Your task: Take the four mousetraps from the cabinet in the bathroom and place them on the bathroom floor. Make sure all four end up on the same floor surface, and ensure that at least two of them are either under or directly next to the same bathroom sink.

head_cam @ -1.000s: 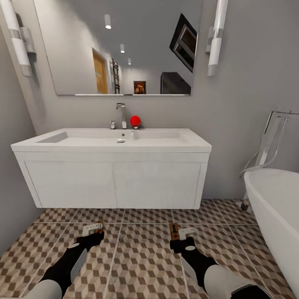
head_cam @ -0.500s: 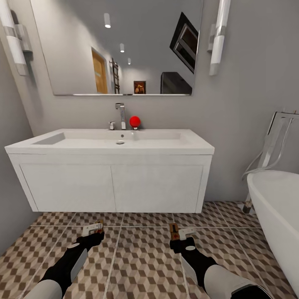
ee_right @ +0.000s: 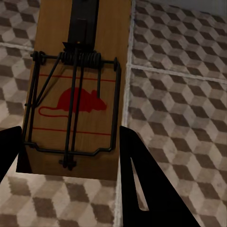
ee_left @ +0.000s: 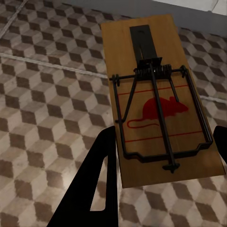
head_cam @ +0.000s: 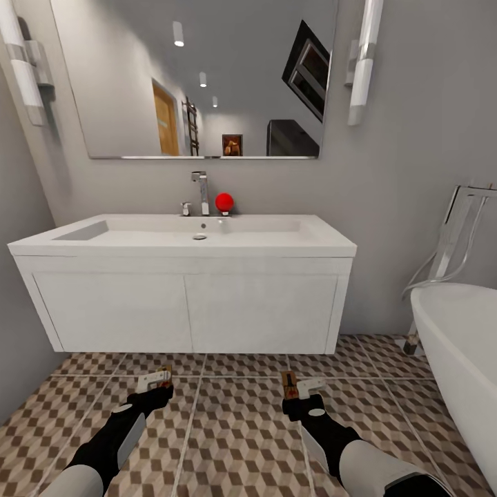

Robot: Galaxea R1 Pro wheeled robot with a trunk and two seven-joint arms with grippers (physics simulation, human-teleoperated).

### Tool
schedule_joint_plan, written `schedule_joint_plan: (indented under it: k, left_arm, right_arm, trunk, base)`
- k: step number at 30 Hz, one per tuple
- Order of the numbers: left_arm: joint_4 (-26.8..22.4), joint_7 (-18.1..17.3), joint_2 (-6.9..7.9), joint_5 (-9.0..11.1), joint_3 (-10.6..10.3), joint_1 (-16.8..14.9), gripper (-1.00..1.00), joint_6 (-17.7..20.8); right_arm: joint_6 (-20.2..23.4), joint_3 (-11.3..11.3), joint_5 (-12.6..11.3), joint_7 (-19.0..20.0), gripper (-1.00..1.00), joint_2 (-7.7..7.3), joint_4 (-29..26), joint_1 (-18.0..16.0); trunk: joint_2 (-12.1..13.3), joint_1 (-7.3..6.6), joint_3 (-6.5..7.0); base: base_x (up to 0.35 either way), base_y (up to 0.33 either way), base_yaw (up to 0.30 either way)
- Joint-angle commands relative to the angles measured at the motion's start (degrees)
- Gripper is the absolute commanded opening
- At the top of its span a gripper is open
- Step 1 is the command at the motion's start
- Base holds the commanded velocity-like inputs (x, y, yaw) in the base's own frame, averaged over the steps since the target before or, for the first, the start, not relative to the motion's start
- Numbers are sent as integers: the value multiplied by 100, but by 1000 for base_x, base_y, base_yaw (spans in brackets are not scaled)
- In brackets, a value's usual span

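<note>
evenly bright render, soft shadow beneath the vanity [head_cam: 186,310], wide-angle stretching at edges, wrist views dimmer

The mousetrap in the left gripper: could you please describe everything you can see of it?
The mousetrap is a flat tan wooden rectangle with a printed red mouse, red lines, a dark wire bar, coiled spring and black plate. The left gripper holds it by its edges between black fingers, above the cube-patterned bathroom floor, before the sink.

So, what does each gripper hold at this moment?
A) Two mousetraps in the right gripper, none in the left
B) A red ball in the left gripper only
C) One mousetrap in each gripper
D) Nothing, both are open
C: the left gripper is shut on a mousetrap, and the right gripper is shut on another mousetrap, both above the bathroom floor.
</note>
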Motion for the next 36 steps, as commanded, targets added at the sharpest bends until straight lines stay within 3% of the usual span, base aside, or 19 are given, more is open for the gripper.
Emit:
schedule_joint_plan:
  k: [1, 23, 29, 36]
  left_arm:
    - [-13, 36, 1, 50, -8, 0, -100, 35]
    - [188, 24, -3, 56, -10, 0, -100, 136]
    - [517, -170, -20, -222, -217, -2, -100, 290]
    - [529, -200, -25, -298, -248, -8, -100, 384]
  right_arm:
    - [-9, 40, -47, -6, -100, -3, 3, -4]
    - [46, 23, -31, -98, -100, 19, 24, -4]
    - [411, 16, -56, -131, -100, 20, 29, -4]
    - [648, 20, -60, -125, -100, 29, 37, -4]
  trunk:
    - [-2, -1, -6]
    - [-2, -1, -6]
    - [-2, -1, -6]
    - [-2, -1, -6]
  base:
    - [0, 0, 0]
    - [81, 0, 0]
    - [1, 0, 0]
    - [0, 0, 0]
